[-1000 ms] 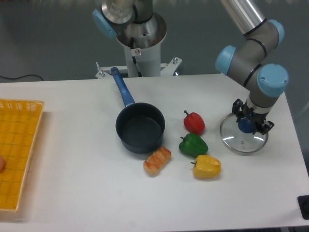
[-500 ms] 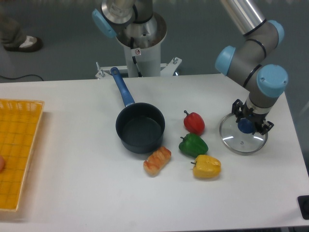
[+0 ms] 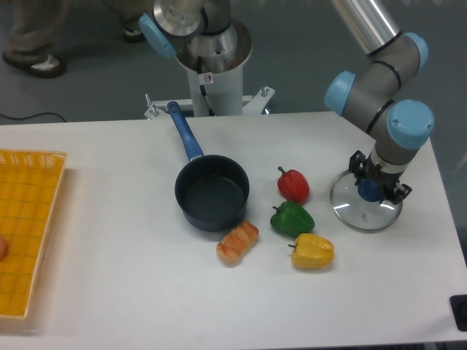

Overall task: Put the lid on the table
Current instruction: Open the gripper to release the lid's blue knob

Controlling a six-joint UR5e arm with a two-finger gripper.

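The lid, clear glass with a metal rim, lies flat at the right side of the white table, at or just above its surface. Its blue knob sits between the black fingers of my gripper, which comes straight down on it and looks shut on the knob. The wrist hides the top of the knob.
A dark saucepan with a blue handle stands mid-table. Red pepper, green pepper and yellow pepper lie left of the lid, with a bread-like piece nearby. A yellow-orange mesh tray sits at the left edge.
Gripper and lid together have shifted a few pixels to the left. Nothing else on the table has moved.
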